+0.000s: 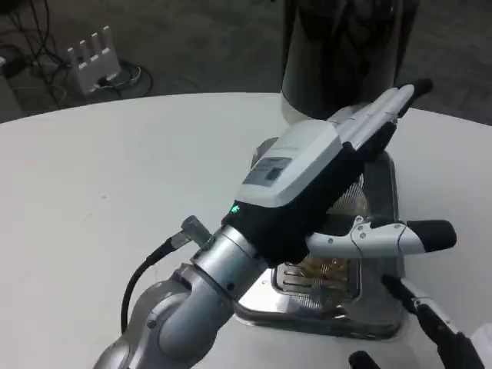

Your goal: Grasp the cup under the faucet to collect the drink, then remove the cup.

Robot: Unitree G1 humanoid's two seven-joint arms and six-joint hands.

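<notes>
Cup: cannot be made out. A pale ribbed patch [352,201] shows between the left hand's fingers and thumb, but whether it is the cup's wall or part of the tray is not clear. Left hand [307,184] sits at scene centre over the tray, its white back up, reaching far-right toward the dispenser. Its fingers [377,115] are stretched straight and lie side by side, with the tips close to the dispenser's base. The thumb [384,238] sticks out to the right, well apart from the fingers. The palm side is hidden, so I cannot tell if it holds anything. Tray [377,307]: shiny metal, flat on the table below the hand, with a slotted grate [315,278] that has an amber glint. Dispenser [338,54]: dark glossy cylinder, upright at the far side just behind the tray. Right hand [434,330]: only dark fingertips at the near right corner, beside the tray's near right edge; its state cannot be told. Left forearm [192,307] comes in from near left, with a black cable [142,273] looping off the wrist. Table [115,192]: white, round-edged. On the floor far left is a white router with cords.
</notes>
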